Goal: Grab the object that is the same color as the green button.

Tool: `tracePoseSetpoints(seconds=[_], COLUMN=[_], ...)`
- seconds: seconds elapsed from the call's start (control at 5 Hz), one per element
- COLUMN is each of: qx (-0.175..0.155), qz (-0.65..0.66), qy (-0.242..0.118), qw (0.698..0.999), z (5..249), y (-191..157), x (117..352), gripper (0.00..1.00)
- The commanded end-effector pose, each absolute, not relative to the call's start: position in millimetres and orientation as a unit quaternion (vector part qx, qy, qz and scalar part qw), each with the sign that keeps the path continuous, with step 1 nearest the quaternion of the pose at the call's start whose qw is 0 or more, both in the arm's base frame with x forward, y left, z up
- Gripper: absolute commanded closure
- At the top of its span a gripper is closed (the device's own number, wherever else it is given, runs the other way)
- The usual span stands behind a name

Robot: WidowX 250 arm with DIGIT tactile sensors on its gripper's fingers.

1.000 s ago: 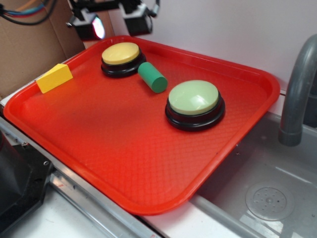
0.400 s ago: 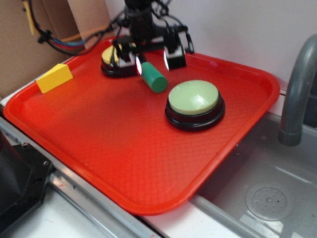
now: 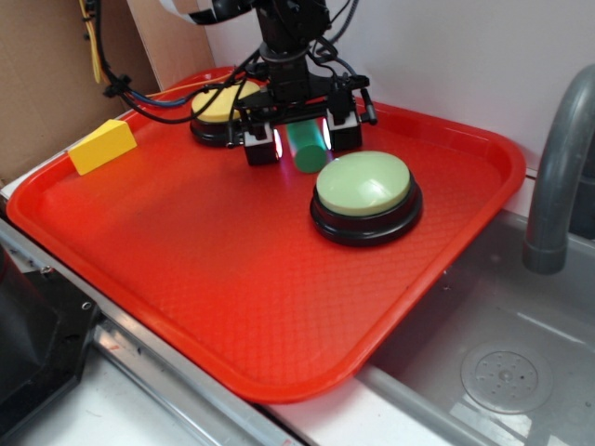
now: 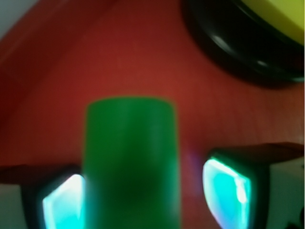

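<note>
1. Your tool [image 3: 302, 139] hangs low over the red tray [image 3: 232, 279], its two pads [image 3: 264, 147] spread wide and clamped on nothing
2. The dark-green cylinder [image 3: 308, 149] lies on its side on the tray, directly between those pads, its flat end showing toward the camera in the exterior view
3. In the wrist view the cylinder [image 4: 131, 162] fills the middle of the frame between the tool [image 4: 143, 200] tips; there is a clear gap to the pad [image 4: 226, 191] on the right of the frame, while the other pad sits right against the cylinder's edge, and the blur hides whether they touch
4. The pale-green button [image 3: 364, 190] on its black base stands just beside the tool, on the camera-facing side and toward the grey faucet [image 3: 562, 158]
5. The yellow-topped button [image 3: 223, 110] sits just behind the tool on the other side, partly hidden by cables; the wrist view catches its black rim [image 4: 243, 43] ahead of the tips
6. The yellow wedge block [image 3: 102, 146] rests on the tray's rim, well apart from the tool
</note>
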State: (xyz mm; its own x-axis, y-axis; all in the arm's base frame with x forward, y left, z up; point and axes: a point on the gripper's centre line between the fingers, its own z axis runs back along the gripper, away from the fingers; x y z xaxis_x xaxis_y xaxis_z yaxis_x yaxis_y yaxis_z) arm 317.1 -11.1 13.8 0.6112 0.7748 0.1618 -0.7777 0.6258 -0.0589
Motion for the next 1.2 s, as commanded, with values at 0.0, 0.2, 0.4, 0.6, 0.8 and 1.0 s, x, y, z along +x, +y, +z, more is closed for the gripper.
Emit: tracePoseSetpoints(seconds=[0.0, 0.2, 0.4, 0.6, 0.8, 1.0], qx=[0.004, -0.013, -0.019, -0.043, -0.025, -0.021], qz=[0.394, 0.315, 0.248, 0.171, 0.1, 0.074], qy=[-0.082, -0.08, -0.083, -0.042, -0.012, 0.004], qw=[0.916, 0.946, 0.965, 0.983, 0.995, 0.997], z=[24, 50, 76, 89, 104, 107], y=[0, 0, 2, 7, 11, 13], x=[308, 302, 284, 256, 223, 200], gripper=[1.0, 1.0, 1.0, 1.0, 1.0, 1.0])
